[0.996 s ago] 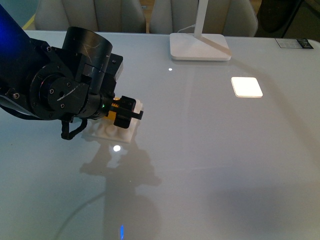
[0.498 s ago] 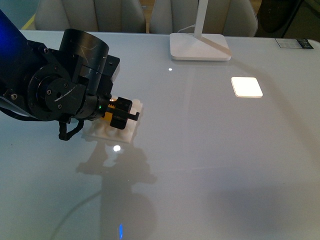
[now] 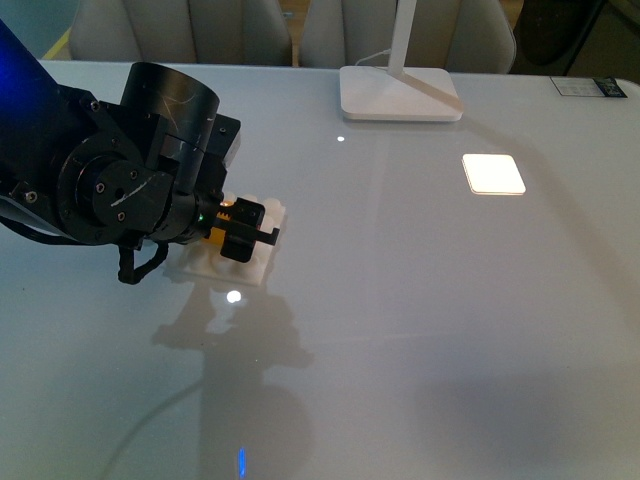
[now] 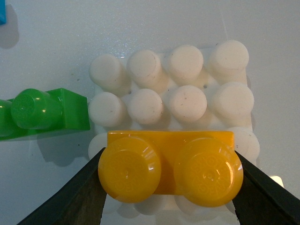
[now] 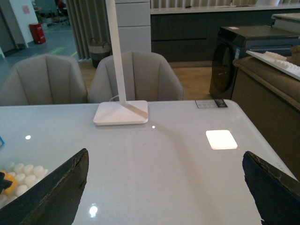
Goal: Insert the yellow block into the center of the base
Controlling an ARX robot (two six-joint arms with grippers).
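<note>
- Step in hand, as I judge it: placing. The left gripper clamps the yellow block over the base, above the middle studs.
- Next move likely calls for letting go of the block.
- Left arm reaches low over the base; the right gripper hangs wide open, well apart.
</note>
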